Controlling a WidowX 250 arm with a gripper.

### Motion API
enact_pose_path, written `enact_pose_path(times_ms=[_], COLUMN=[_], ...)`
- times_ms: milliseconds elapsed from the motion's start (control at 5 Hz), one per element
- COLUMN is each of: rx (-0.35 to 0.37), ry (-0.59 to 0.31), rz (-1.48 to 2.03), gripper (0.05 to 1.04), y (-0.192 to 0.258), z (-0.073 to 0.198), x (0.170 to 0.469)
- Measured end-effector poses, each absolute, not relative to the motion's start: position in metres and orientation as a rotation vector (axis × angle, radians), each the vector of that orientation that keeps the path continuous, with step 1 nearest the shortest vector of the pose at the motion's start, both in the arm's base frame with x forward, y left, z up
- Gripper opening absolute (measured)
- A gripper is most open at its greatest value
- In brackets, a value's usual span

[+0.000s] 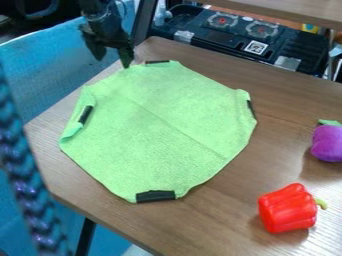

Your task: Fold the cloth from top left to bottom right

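— Jaws of your gripper (112,62) stand well apart, with nothing between them, at the table's upper-left edge as you look at it.

— And where is your cloth from there?

— Your green cloth (157,125) lies below the jaws in the view and off to their right, spread on the table (220,222). One fingertip sits right at its upper-left edge; you can't tell from this whether it touches.

— Is your cloth flat?

— Mostly. Its left edge, down from the jaws, is turned inward, and a crease slants across the middle. You have four dark strips along the border, the top one just right of the jaws.

— What have you got farther out?

— Down and well right of the jaws, you have a red toy pepper (284,210) with a green stem. Higher up, still far right of them, is a purple toy eggplant (327,143).

— Any containers for you?

— One black case (217,50), beyond the table, right of the jaws. You can see two grey shapes with red centres and a square printed label there, but you can't tell whether they're inside or on top.
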State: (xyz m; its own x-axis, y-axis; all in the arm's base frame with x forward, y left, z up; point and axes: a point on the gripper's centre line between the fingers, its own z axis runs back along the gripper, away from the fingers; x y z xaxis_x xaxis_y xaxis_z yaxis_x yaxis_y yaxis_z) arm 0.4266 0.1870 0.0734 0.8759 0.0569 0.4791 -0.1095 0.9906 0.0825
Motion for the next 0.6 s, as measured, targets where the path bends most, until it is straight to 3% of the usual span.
enact_pose_path(times_ms=[400,600], rx=[0.051,0.016], ry=[-0.696,-0.703], rz=[-0.136,-0.156], gripper=[0.999,0.999], y=[0.179,0.179], z=[0.082,0.063], x=[0.444,0.451])
